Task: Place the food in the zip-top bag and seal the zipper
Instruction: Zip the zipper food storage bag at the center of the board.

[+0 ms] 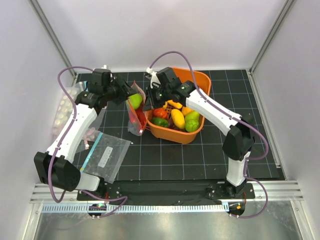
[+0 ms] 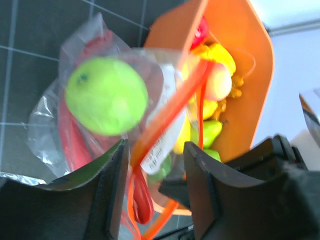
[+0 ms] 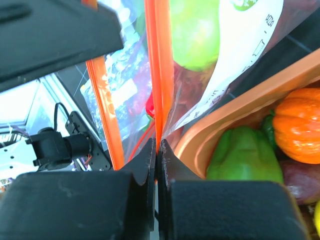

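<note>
I see a black gridded mat (image 1: 200, 155) and white enclosure walls (image 1: 165, 30). Right gripper (image 3: 157, 150) is pinching the clear crinkly bag's (image 1: 134, 124) red-orange zipper strip (image 3: 159, 75). Left gripper (image 2: 155, 147) is spread, straddling that strip.

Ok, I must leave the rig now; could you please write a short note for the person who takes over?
The left pincer is open, with the zipper strip running through its gap.
The right pincer is shut on the zipper strip and holds the bag up beside the orange basket.
The lobster is in the bag. The green fruit is at the mouth; I cannot tell if it is fully in.
Left to do: settle the fruit, then press the strip shut.
</note>
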